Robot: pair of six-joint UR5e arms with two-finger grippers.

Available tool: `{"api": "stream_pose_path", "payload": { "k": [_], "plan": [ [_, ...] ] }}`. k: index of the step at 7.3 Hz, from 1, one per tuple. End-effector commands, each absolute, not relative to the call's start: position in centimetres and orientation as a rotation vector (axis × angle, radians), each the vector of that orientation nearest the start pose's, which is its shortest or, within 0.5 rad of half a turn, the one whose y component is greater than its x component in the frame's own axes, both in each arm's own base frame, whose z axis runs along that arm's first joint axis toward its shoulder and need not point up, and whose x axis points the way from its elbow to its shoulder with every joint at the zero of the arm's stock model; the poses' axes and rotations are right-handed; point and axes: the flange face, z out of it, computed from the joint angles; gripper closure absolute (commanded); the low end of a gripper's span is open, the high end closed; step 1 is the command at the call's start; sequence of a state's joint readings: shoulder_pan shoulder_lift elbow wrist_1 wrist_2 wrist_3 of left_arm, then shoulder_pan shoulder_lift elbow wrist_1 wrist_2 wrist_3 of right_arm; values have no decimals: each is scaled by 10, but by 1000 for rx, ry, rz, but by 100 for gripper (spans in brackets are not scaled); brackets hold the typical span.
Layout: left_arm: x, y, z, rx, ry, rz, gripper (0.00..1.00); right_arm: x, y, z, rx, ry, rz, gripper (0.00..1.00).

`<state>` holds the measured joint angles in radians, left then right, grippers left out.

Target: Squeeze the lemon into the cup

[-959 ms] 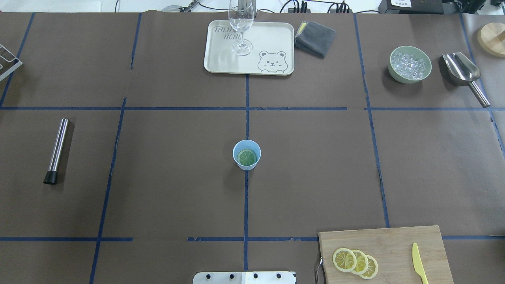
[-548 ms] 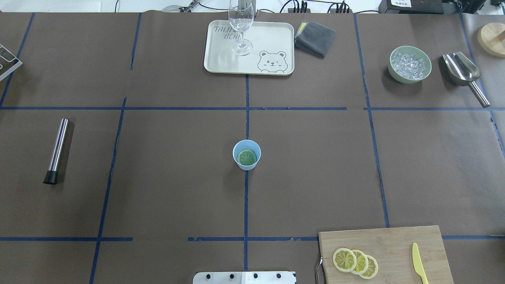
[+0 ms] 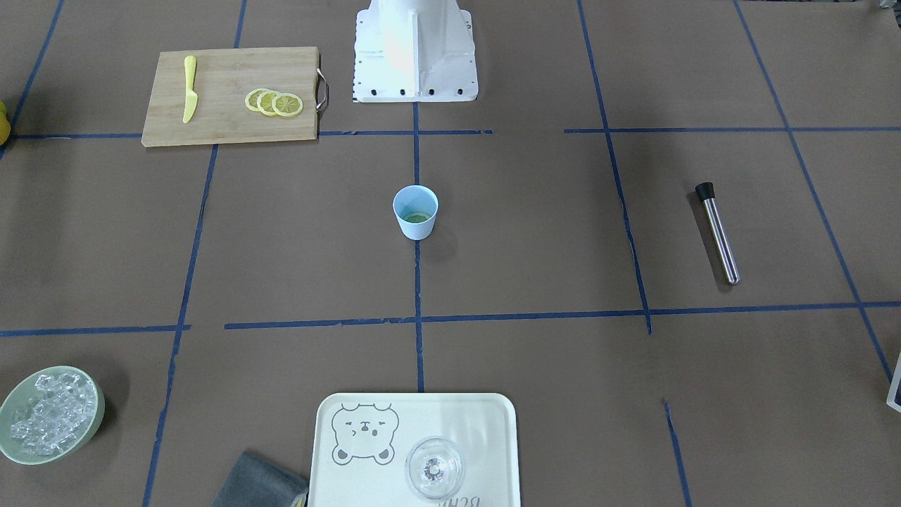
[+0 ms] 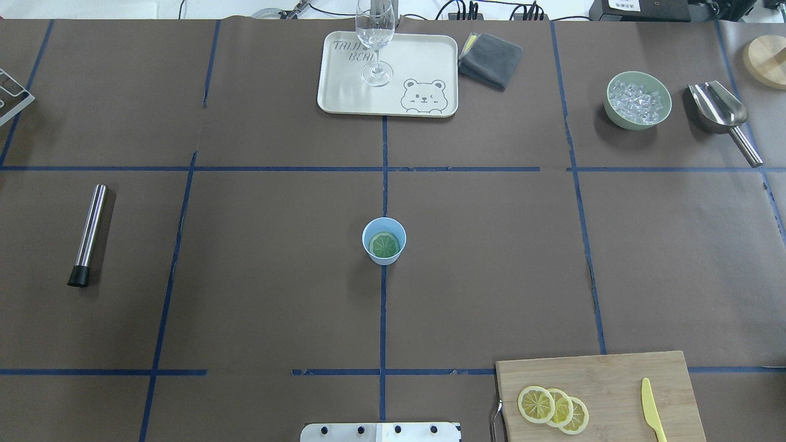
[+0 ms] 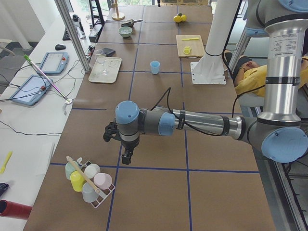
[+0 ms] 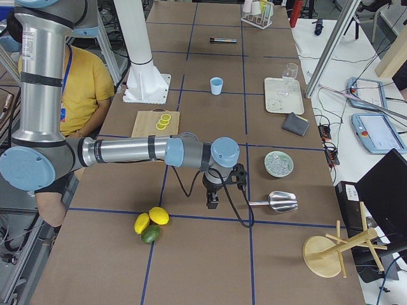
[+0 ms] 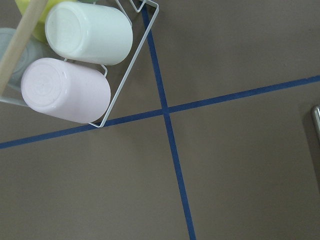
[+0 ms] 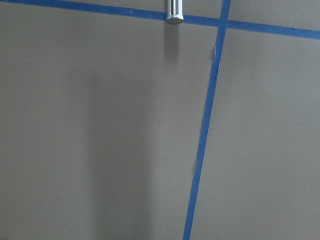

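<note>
The small light-blue cup (image 4: 384, 240) stands at the table's middle, also in the front view (image 3: 415, 211). A round slice (image 4: 384, 245) that looks green lies flat inside it. Three overlapping yellow lemon slices (image 4: 536, 404) lie on the wooden cutting board (image 4: 614, 374) near the robot's right. My left gripper (image 5: 126, 158) shows only in the exterior left view, low over the table's far left end beside a cup rack; I cannot tell its state. My right gripper (image 6: 211, 203) shows only in the exterior right view, near a metal scoop; I cannot tell its state.
A yellow plastic knife (image 4: 652, 408) lies on the board. A tray (image 4: 424, 61) holds a clear glass (image 4: 374, 43); a grey cloth (image 4: 489, 60), a green bowl of ice (image 4: 637, 100), a scoop (image 4: 718, 110) and a steel muddler (image 4: 88, 234) are around. A wire cup rack (image 5: 89, 180) stands far left.
</note>
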<state>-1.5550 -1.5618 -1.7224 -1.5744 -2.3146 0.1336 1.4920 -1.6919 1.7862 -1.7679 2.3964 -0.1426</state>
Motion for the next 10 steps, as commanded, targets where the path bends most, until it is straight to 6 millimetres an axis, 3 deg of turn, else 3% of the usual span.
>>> {"api": "stream_pose_path", "payload": {
  "k": [1, 2, 6, 10],
  "plan": [
    [-58, -509, 569, 169, 731, 192, 0, 29, -440, 633, -81, -844, -149, 0],
    [-57, -506, 564, 142, 731, 183, 0, 28, -447, 631, -76, -845, -151, 0],
    [-47, -499, 583, 86, 743, 185, 0, 27, -461, 615, -43, -842, -166, 0],
    [-43, -499, 577, 104, 743, 201, 0, 27, -461, 615, -57, -841, -137, 0]
  ]
}}
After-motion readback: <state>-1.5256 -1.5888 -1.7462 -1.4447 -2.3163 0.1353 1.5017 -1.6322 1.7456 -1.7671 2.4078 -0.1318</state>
